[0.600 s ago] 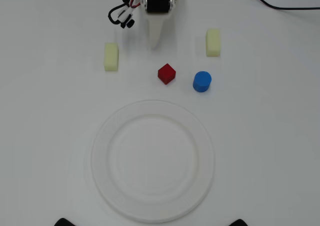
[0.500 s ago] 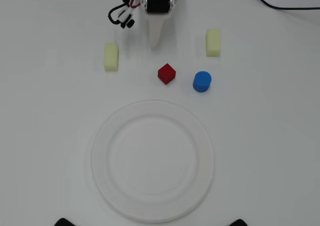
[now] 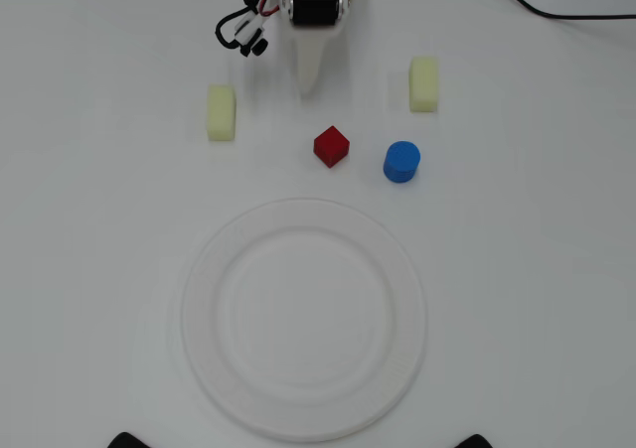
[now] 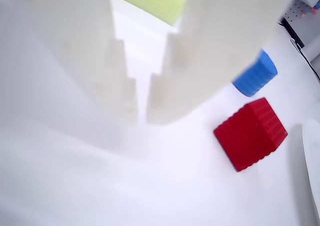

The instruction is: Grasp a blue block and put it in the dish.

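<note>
The blue block point(image 3: 401, 162) is a short blue cylinder standing on the white table, above and to the right of the dish point(image 3: 199, 319), a large round white plate that holds nothing. My white gripper point(image 3: 311, 86) is at the top centre of the overhead view, up and to the left of the blue block and apart from it. Its jaws are shut with only a thin slit between them, and they hold nothing. In the wrist view the gripper point(image 4: 142, 110) fills the upper left. The blue block point(image 4: 256, 74) shows partly behind the right finger point(image 4: 210, 50).
A red cube point(image 3: 331, 146) point(image 4: 251, 133) lies between the gripper and the dish, left of the blue block. Pale yellow blocks lie at the left point(image 3: 221, 112) and the right point(image 3: 424, 82); one point(image 4: 152, 0) shows in the wrist view. Black cables point(image 3: 238, 31) hang by the arm.
</note>
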{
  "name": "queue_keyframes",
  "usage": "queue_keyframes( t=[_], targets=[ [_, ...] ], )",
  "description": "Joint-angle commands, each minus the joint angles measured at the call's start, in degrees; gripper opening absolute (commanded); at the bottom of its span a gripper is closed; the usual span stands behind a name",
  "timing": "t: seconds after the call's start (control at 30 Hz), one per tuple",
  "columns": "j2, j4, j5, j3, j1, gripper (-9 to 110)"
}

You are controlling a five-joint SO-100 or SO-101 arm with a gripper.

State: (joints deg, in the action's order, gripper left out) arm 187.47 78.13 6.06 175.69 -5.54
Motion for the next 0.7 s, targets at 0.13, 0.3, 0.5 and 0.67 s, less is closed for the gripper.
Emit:
queue_keyframes(
  t=[0.13,0.3,0.5,0.67],
  targets=[
    [10.11,2.55,1.85,4.57,0.26,0],
    [5.98,1.23,1.93,-2.37,1.85,0],
    [-26.19,-5.27,2.02,-21.71,1.32,0],
    [-48.96,-6.24,3.16,-38.32,-3.60,0]
  ],
)
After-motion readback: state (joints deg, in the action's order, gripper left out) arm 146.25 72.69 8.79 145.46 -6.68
